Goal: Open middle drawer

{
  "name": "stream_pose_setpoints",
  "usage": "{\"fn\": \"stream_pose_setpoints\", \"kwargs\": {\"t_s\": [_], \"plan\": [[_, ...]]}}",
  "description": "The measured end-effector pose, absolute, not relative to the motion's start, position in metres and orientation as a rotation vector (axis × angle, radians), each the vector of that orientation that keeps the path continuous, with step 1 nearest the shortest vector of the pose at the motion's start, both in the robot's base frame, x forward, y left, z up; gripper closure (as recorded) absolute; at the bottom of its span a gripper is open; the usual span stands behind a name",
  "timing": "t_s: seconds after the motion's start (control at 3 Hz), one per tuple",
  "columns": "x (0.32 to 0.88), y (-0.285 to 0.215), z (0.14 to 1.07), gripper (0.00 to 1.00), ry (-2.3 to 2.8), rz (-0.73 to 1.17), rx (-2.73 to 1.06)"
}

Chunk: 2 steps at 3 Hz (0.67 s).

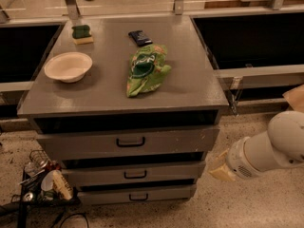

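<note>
Drawers sit 3 high under the grey table [199,87], each with a black loop handle at the centre of its front. The middle drawer [166,173] is pushed in, its front lying between the taller top drawer [180,140] and the narrow bottom drawer [171,193], with a dark gap above it. Its small handle [135,175] is untouched. The robot's white arm [270,148] reaches in from the right edge, low over the speckled floor. The gripper [218,166] at its tan end hangs just beside the right end of the middle drawer, level with it; whether it is spread or pressed together I cannot tell. On the table lie a pale bowl [68,66], a green bag [145,69], a dark packet [140,37] and a green sponge [82,33]. A wire basket [40,179] of clutter stands on the floor at the lower left
</note>
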<state>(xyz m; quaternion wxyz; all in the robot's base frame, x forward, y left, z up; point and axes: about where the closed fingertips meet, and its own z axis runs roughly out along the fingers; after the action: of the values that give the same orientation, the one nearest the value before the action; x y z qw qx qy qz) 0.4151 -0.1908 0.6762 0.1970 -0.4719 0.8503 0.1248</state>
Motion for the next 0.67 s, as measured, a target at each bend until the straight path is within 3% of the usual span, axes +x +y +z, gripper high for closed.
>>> {"fn": "stream_pose_setpoints", "kwargs": {"t_s": [0.67], "plan": [[0.4182, -0.1975, 0.6704, 1.0, 2.393, 0.387, -1.254]]}}
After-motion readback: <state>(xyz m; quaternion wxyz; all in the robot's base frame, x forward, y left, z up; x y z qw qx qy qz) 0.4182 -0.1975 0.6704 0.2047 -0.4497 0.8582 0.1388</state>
